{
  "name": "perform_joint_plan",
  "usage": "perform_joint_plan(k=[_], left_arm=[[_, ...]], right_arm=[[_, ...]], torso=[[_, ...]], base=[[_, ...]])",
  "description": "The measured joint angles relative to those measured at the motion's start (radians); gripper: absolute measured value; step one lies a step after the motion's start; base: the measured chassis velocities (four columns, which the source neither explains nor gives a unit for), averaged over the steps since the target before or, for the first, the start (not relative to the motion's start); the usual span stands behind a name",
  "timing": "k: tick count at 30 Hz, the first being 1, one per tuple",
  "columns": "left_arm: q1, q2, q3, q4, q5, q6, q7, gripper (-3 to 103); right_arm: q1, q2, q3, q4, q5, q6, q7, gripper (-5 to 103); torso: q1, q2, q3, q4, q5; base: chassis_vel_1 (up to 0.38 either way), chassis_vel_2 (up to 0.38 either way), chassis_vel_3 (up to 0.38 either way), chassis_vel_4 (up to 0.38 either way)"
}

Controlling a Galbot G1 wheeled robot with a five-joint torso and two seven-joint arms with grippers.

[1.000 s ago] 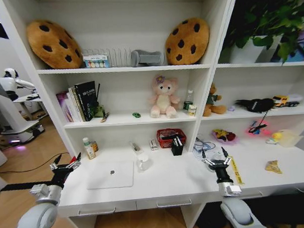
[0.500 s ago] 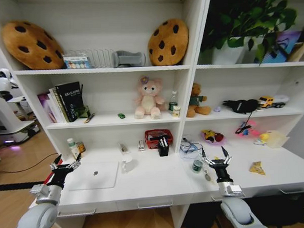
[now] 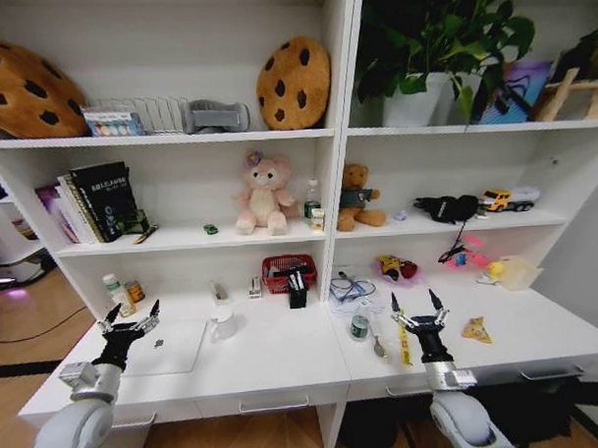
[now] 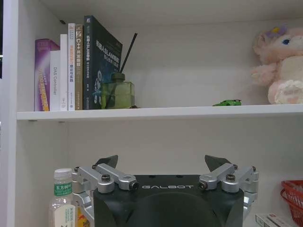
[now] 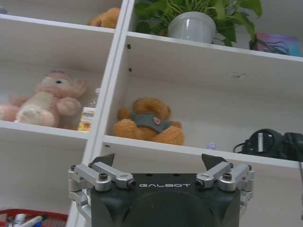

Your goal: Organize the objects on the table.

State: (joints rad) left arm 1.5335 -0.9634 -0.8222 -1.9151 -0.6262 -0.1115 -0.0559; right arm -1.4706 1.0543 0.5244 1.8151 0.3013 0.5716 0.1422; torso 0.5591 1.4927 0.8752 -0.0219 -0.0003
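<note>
step: approach, nothing grasped yet; next calls for reaching one object
left gripper (image 3: pixel 129 315): fingers spread, empty, over laptop (image 3: pixel 170 346) left edge
right gripper (image 3: pixel 416 305): fingers spread, empty, right of laptop, beside tin (image 3: pixel 360 327)
desk (image 3: pixel 284 357): carries laptop
left wrist extra: toy car (image 4: pixel 227 102) on shelf

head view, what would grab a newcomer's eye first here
Two big cookie cushions on the top shelf and the leafy plant up right stand out at once. Below, the pink plush sits mid-shelf. On the white table, the left gripper hovers open by the laptop, and the right gripper open beside the tin.
</note>
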Motion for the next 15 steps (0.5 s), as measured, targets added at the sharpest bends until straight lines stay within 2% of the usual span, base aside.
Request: perform_joint_plan(k=[3,4,5,6,7,8,10,11,13,15], left_arm=[[0.000,0.000,0.000,0.000,0.000,0.000,0.000,100],[0.000,0.000,0.000,0.000,0.000,0.000,0.000,100],[0.000,0.000,0.000,0.000,0.000,0.000,0.000,100],[0.000,0.000,0.000,0.000,0.000,0.000,0.000,100],[0.000,0.000,0.000,0.000,0.000,0.000,0.000,100],[0.000,0.000,0.000,0.000,0.000,0.000,0.000,100],[0.000,0.000,0.000,0.000,0.000,0.000,0.000,100],[0.000,0.000,0.000,0.000,0.000,0.000,0.000,100],[0.000,0.000,0.000,0.000,0.000,0.000,0.000,100],[0.000,0.000,0.000,0.000,0.000,0.000,0.000,100]], right_arm=[[-0.019,0.002,-0.007,0.022,-0.003,-0.010,-0.007,100],[-0.035,0.004,-0.012,0.042,-0.005,-0.033,-0.004,100],[-0.060,0.003,-0.018,0.076,-0.006,-0.102,0.020,100],[-0.060,0.003,-0.018,0.076,-0.006,-0.102,0.020,100],[-0.075,-0.002,-0.021,0.106,-0.001,-0.169,0.044,100],[-0.075,-0.002,-0.021,0.106,-0.001,-0.169,0.044,100],[-0.089,-0.020,-0.022,0.174,0.031,-0.296,0.086,100],[-0.089,-0.020,-0.022,0.174,0.031,-0.296,0.086,100],[-0.081,-0.038,-0.023,0.233,0.091,-0.390,0.105,100],[-0.074,-0.042,-0.025,0.244,0.103,-0.413,0.107,100]], torso=[[0.000,0.000,0.000,-0.0001,0.0000],[0.000,0.000,0.000,-0.0001,0.0001],[0.000,0.000,0.000,-0.0005,0.0002],[0.000,0.000,0.000,-0.0005,0.0002],[0.000,0.000,0.000,-0.0005,0.0003],[0.000,0.000,0.000,-0.0005,0.0003],[0.000,0.000,0.000,-0.0007,0.0001],[0.000,0.000,0.000,-0.0007,0.0001],[0.000,0.000,0.000,-0.0005,0.0002],[0.000,0.000,0.000,-0.0004,0.0001]], base=[[0.014,0.018,-0.010,-0.004],[0.000,0.000,0.000,0.000],[0.000,0.000,0.000,0.000],[0.000,0.000,0.000,0.000],[0.000,0.000,0.000,0.000],[0.000,0.000,0.000,0.000],[0.000,0.000,0.000,0.000],[0.000,0.000,0.000,0.000],[0.000,0.000,0.000,0.000],[0.000,0.000,0.000,0.000]])
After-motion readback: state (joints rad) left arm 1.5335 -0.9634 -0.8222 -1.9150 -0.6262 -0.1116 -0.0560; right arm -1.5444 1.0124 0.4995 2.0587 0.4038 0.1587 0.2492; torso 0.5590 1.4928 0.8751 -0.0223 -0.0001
